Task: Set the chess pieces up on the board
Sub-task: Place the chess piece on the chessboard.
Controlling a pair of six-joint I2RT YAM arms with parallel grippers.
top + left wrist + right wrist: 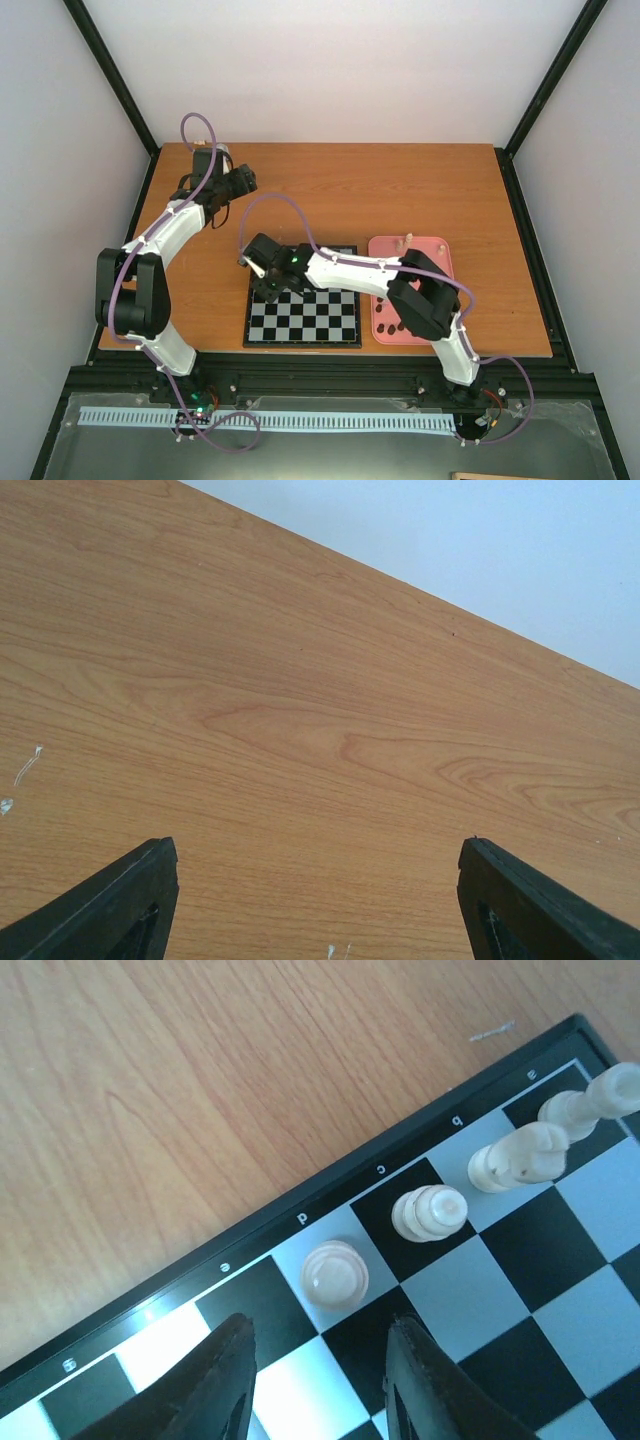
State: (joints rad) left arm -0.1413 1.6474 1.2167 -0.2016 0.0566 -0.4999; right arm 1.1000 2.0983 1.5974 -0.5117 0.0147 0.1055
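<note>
The board (310,320) lies at the table's front centre; its left edge row shows in the right wrist view (560,1260). Several cream chess pieces stand on that row: one on square d (335,1274), one on c (430,1212), one on b (518,1158) and one at the frame's right edge (590,1105). My right gripper (320,1360) is open and empty, just above and short of the d piece; from above it (268,270) hovers over the board's far left corner. My left gripper (318,900) is open and empty over bare wood at the far left (238,183). Dark pieces show on the pink tray.
A pink tray (432,252) lies right of the board, with a pale piece (403,243) at its far edge; the right arm covers part of it. The white back wall meets the table's far edge (480,630).
</note>
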